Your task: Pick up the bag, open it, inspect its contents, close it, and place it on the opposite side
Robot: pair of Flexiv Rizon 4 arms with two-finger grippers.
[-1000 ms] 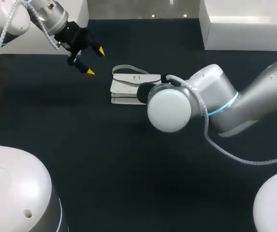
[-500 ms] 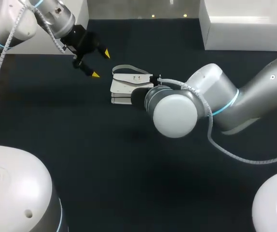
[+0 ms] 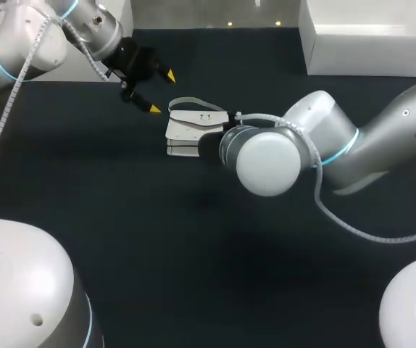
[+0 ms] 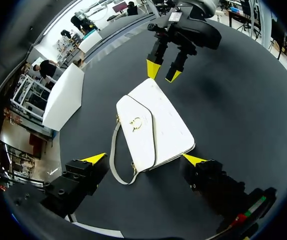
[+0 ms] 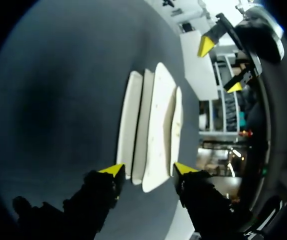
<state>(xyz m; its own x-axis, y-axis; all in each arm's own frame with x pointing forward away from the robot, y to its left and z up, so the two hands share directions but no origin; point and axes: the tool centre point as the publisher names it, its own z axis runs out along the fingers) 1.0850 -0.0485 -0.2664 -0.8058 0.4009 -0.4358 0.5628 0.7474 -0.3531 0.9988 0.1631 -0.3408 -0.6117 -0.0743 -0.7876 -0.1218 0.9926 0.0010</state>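
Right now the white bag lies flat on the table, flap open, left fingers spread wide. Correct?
Only the flap is wrong: the left wrist view shows it closed over the bag. The bag does lie flat on the table, with the left fingers spread wide.

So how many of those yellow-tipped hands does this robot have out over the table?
2. The left hand hovers open by the strap end of the white leather handbag. The right hand is open at the bag's opposite end.

A robotics lab: left arm [image 3: 27, 43] and right arm [image 3: 382, 141] over a black table [image 3: 193, 254].
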